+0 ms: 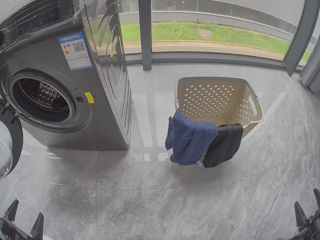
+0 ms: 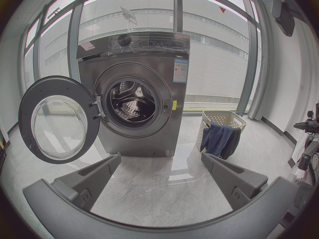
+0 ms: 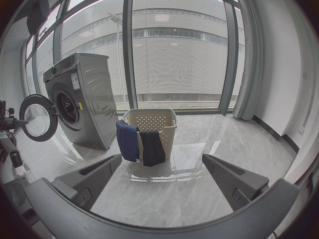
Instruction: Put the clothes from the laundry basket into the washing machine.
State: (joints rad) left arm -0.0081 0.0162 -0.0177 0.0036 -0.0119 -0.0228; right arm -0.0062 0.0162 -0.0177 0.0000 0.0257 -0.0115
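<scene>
A beige laundry basket (image 1: 248, 94) (image 2: 222, 117) (image 3: 171, 121) stands on the floor right of the grey washing machine (image 1: 100, 94) (image 2: 146, 143) (image 3: 96, 93). A blue garment (image 1: 190, 139) (image 2: 216, 138) (image 3: 129, 141) and a black garment (image 1: 224, 144) (image 2: 233, 141) (image 3: 152, 146) hang over the basket's near rim. The machine's round door (image 1: 8, 140) (image 2: 58, 120) (image 3: 37, 117) is swung open, and the drum (image 1: 43, 97) (image 2: 133, 103) looks bare inside. My left gripper (image 1: 25, 217) (image 2: 161, 160) is open, low at the near left. My right gripper (image 1: 308, 205) (image 3: 161, 160) is open at the near right. Both are far from the basket.
Grey tiled floor (image 1: 160, 197) lies open between me and the basket. Floor-to-ceiling windows (image 1: 216, 20) and a pillar (image 1: 145, 27) stand behind. A curtain (image 1: 311, 70) hangs at the far right.
</scene>
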